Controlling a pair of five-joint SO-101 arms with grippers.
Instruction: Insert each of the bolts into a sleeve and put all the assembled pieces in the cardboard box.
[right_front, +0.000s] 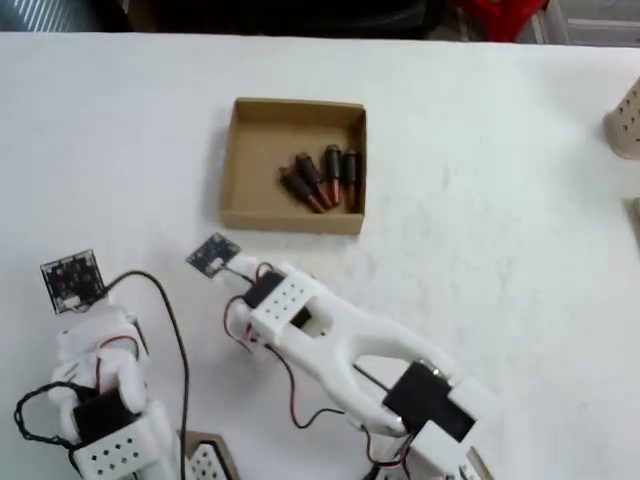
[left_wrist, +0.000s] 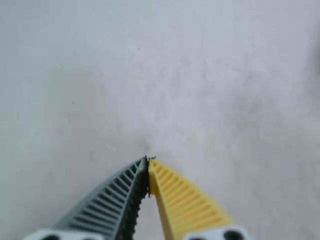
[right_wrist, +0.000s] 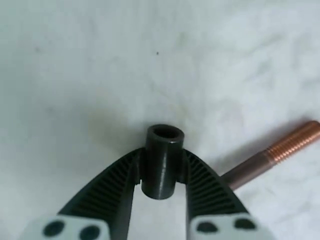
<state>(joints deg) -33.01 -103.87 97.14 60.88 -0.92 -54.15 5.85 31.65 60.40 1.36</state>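
My right gripper (right_wrist: 161, 172) is shut on a black sleeve (right_wrist: 162, 162), whose hollow end points away from the wrist, just above the white table. A copper-coloured bolt (right_wrist: 272, 155) lies on the table beside the gripper, threaded end outward. In the high view the right arm (right_front: 330, 335) reaches to a spot just in front of the cardboard box (right_front: 292, 165). The box holds several assembled bolt-and-sleeve pieces (right_front: 322, 180). My left gripper (left_wrist: 148, 167) is shut on nothing, over bare table; its arm (right_front: 95, 390) sits at the front left.
The white table (right_front: 500, 180) stretches wide around the box. A pale perforated object (right_front: 625, 120) stands at the far right edge. Cables (right_front: 175, 340) trail beside both arms near the front edge.
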